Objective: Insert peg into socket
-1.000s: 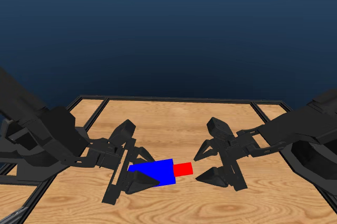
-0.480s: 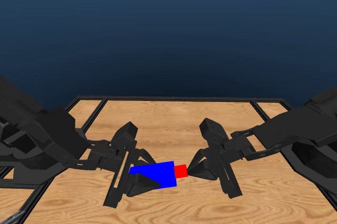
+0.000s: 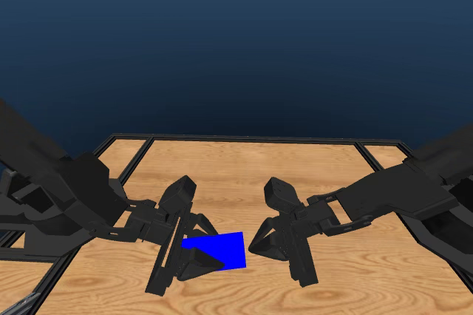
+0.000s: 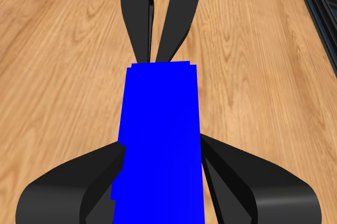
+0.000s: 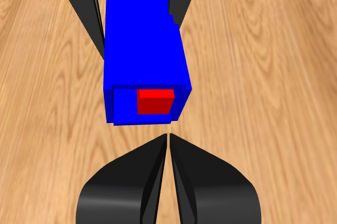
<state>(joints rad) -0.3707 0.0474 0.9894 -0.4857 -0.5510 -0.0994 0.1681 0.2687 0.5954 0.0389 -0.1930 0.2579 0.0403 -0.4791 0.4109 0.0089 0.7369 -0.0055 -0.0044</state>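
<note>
**End effectors meet at the socket, peg sits inside it**

Left end effector [image 3: 194,250] is clamped on the socket [image 3: 222,248]; on my left wrist feed I see its two jaws pressing on the two long sides of the blue block [image 4: 158,145], which is lifted above the desk [image 3: 244,167]. On the head feed the socket is a little left of the middle of the desk, at the near side, and its open end looks to the right.

My right end effector [image 3: 257,245] has its jaws together. On the right wrist feed [image 5: 167,139] the two tips touch each other with only a thin line between them, and they hold nothing. They stand just beside the open end of the socket [image 5: 145,50], apart from it by a small gap.

I see the peg [image 5: 155,101] only on the right wrist feed: its red end face shows inside the square opening of the socket, set slightly back from the blue rim and closer to one side wall. On the head feed no red is visible. On the left wrist feed the closed tips of the right end effector [image 4: 155,58] reach the far end of the socket.
</note>
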